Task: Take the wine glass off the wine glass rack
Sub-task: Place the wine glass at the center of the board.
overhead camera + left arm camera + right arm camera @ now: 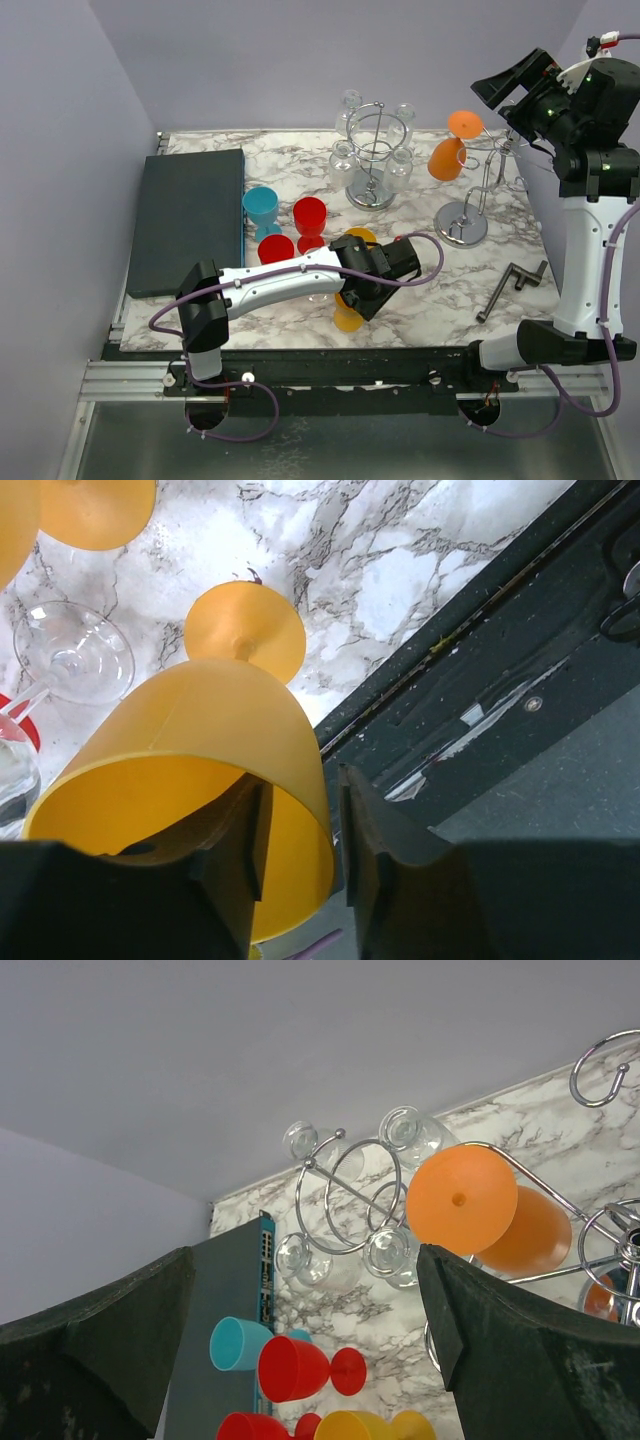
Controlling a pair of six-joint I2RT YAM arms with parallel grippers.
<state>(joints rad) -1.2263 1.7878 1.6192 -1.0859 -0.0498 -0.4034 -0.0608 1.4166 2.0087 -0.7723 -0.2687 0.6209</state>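
Yellow plastic wine glass [347,318] rests lower centre on the marble worktop [440,295], left claw [300,800] released, loosely straddling its rim. Right claw [305,1260] gapes wide, upper right.

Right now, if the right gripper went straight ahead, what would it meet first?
Probably the orange wine glass hanging on the wire rack, foot toward the open right gripper; depth is unclear.

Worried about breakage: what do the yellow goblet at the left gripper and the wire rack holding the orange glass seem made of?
Yellow translucent goblet: probably plastic; matte frosted wall, light glows through, no sharp glints. Chrome wire rack: looks like polished metal; thin bent rods, bright mirror highlights.
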